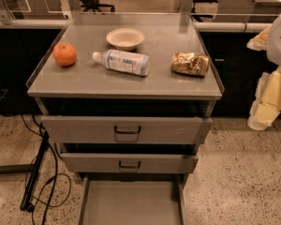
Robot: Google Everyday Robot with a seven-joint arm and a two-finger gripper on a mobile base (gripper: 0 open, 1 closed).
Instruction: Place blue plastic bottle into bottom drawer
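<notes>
Gripper (pixel 267 101) hangs at the far right edge of the view, pale yellow under a white arm. It is off the right side of the grey cabinet (pixel 84 81), higher than the top drawer (pixel 79 128). It is spread open.

To the left of it, well apart, the blue plastic bottle (pixel 124 62) lies on its side on the cabinet top, white cap pointing away from the gripper. Between the gripper and the bottle sits a crinkled gold snack bag (pixel 190 63), the thing on the top nearest the gripper. Just behind the bottle stands a shallow white bowl (pixel 125 38). Farthest from the gripper is an orange (pixel 64 54), near the top's left rim.

Down and to the left of the gripper, the bottom drawer (pixel 131 203) is pulled out, its flat grey floor facing up. Above it are 2 drawers with dark handles, the top drawer and the middle drawer (pixel 168 163). Dark cables (pixel 42 172) trail over the speckled floor on the cabinet's far side from the gripper.
</notes>
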